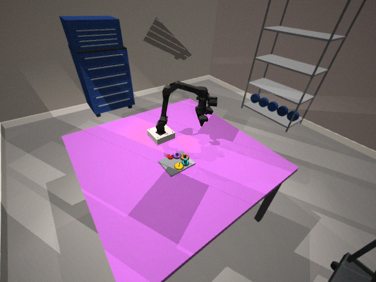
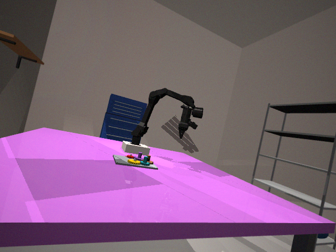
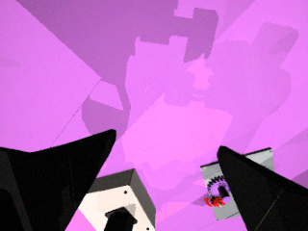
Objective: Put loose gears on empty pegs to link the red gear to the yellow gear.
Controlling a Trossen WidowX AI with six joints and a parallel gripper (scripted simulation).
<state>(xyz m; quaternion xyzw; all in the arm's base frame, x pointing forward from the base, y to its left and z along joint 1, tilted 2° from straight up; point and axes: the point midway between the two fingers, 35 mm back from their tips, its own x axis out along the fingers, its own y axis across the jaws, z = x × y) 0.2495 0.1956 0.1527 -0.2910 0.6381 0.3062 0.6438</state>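
Observation:
The grey board (image 1: 166,164) (image 2: 119,160) (image 3: 266,161) bears the red gear (image 1: 170,157) (image 2: 129,156) (image 3: 215,202) and the yellow gear (image 1: 178,166) (image 2: 133,161). A purple gear (image 1: 177,155) (image 2: 139,155) (image 3: 217,187) is beside the red one, then an orange gear (image 1: 184,157) (image 2: 148,157), then a teal gear (image 1: 185,163) (image 2: 145,161) beside the yellow one. They look low on the board; exact meshing is too small to tell. My gripper (image 1: 201,123) (image 2: 181,136) (image 3: 166,141) is open and empty, high above the table, away from the board. Its right finger hides part of the board in the wrist view.
The white arm base (image 1: 157,138) (image 2: 135,148) (image 3: 115,199) stands on the magenta table (image 1: 127,170) (image 2: 89,206) behind the board. A blue cabinet (image 1: 103,69) and a shelf rack (image 1: 291,63) stand beyond the table. Shadows cross the table top.

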